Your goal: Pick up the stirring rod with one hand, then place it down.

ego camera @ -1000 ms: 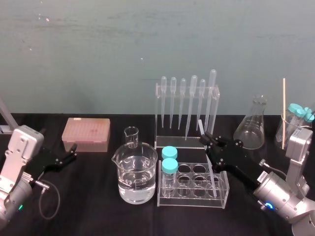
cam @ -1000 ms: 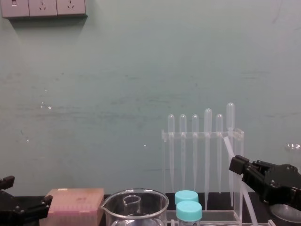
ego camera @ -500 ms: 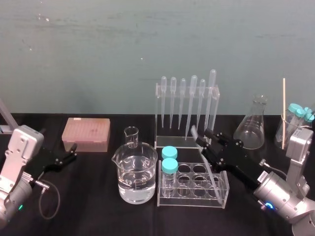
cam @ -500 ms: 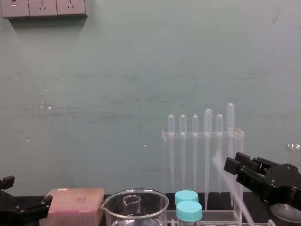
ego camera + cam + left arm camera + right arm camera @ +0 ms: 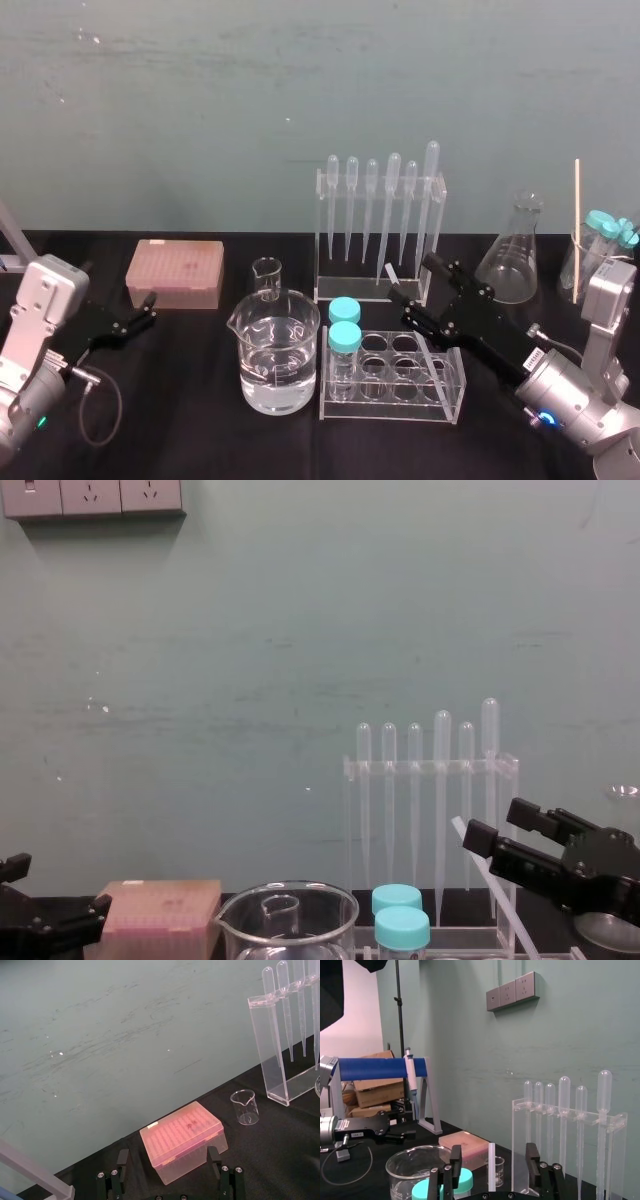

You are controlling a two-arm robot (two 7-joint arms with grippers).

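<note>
The stirring rod [image 5: 393, 273] is a thin translucent-white stick leaning in the clear test-tube rack [image 5: 390, 410], its top tilted left. My right gripper [image 5: 414, 280] is around the rod's upper part, open. In the right wrist view the rod [image 5: 491, 1170] stands free in the gap between the two black fingers [image 5: 455, 1160], touching neither. The chest view shows the rod [image 5: 500, 900] slanting below the spread right gripper [image 5: 492, 822]. My left gripper [image 5: 140, 315] is parked at the far left, open, near the pink box [image 5: 182, 1137].
A beaker of water [image 5: 275, 360] and a small beaker [image 5: 266, 275] stand left of the rack. Two blue-capped tubes [image 5: 343, 330] fill the rack's left holes. Behind it is the pipette stand [image 5: 380, 230], and a conical flask [image 5: 512, 260] at the right.
My right gripper has opened and let go of the stirring rod. The rod's top has tipped left and now leans in the rack. The left arm has not moved.
</note>
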